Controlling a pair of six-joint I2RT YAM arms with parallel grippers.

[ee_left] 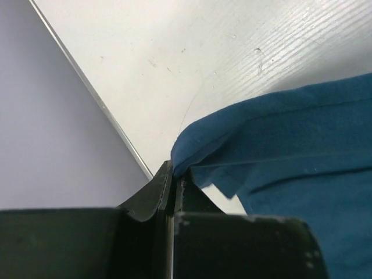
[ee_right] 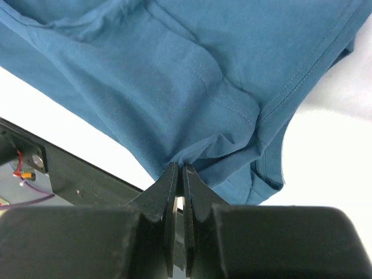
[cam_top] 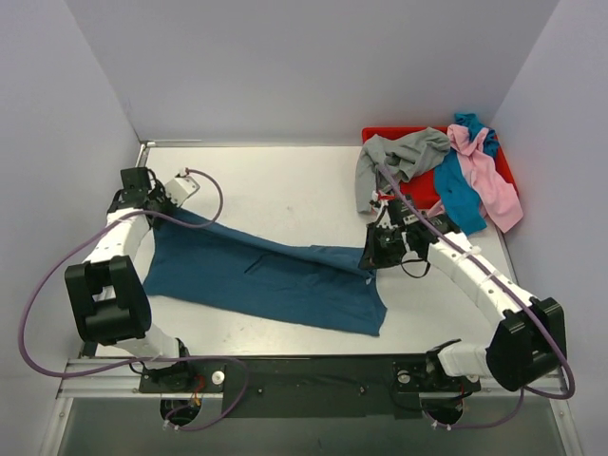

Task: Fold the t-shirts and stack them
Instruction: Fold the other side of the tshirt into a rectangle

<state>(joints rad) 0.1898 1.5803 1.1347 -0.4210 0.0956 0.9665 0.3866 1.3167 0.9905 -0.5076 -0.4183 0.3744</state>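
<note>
The left gripper (ee_left: pixel 173 175), a black two-finger pincer, is closed on a bunched far-left corner of the dark teal-blue short-sleeved soft cloth t-shirt (cam_top: pixel 266 275). The right gripper (ee_right: pixel 178 170) is pinched tight on a gathered fold at the shirt's right edge, and the cloth is spread between the two across the near half of the white table (cam_top: pixel 275 180). The garment is judged light, limp and unbreakable, prone to sagging and creasing, and best taken by corners, hems or seams. A crumpled grey t-shirt (cam_top: pixel 399 157), a pink t-shirt (cam_top: pixel 489 180) and a brighter turquoise-blue t-shirt (cam_top: pixel 456 195) are heaped on the red plastic tray (cam_top: pixel 380 135) at the far right.
</note>
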